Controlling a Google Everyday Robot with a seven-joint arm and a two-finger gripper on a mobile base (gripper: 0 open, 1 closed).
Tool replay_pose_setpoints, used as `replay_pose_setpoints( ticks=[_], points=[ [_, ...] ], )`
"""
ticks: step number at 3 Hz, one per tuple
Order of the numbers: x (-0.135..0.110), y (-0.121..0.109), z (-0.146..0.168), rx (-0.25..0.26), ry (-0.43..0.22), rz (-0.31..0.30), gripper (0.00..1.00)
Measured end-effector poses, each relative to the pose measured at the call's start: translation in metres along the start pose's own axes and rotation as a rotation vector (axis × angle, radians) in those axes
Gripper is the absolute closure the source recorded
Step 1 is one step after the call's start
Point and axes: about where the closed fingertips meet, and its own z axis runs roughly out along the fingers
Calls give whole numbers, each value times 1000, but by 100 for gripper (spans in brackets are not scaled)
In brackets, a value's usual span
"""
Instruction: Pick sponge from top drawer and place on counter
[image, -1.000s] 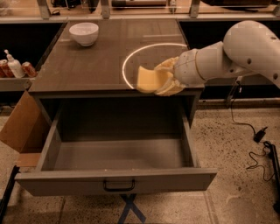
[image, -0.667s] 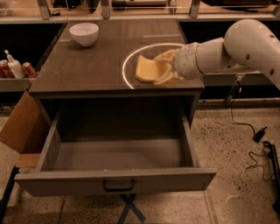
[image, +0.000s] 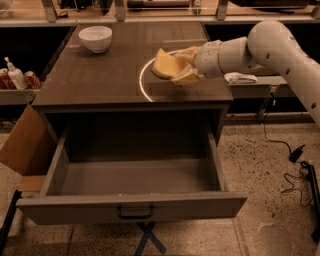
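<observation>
Counter (image: 100, 75) w/ white arc (image: 141, 82), gripper (image: 181, 65) over it, jaws pinching sponge (image: 162, 64); top drawer (image: 135, 204) open

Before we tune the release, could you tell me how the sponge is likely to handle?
Probably soft: the sponge looks bent within the gripper, held over the counter. It is likely light foam, and its flattish shape seems unlikely to roll.

The end effector (image: 182, 65) has carried the sponge (image: 163, 64) farther back over the counter (image: 100, 75).
</observation>
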Motion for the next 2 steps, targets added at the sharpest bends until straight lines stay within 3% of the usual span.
replay_pose_setpoints(
  ticks=[2],
  points=[
    [7, -25, 23, 3, -36, 48, 26]
  ],
)
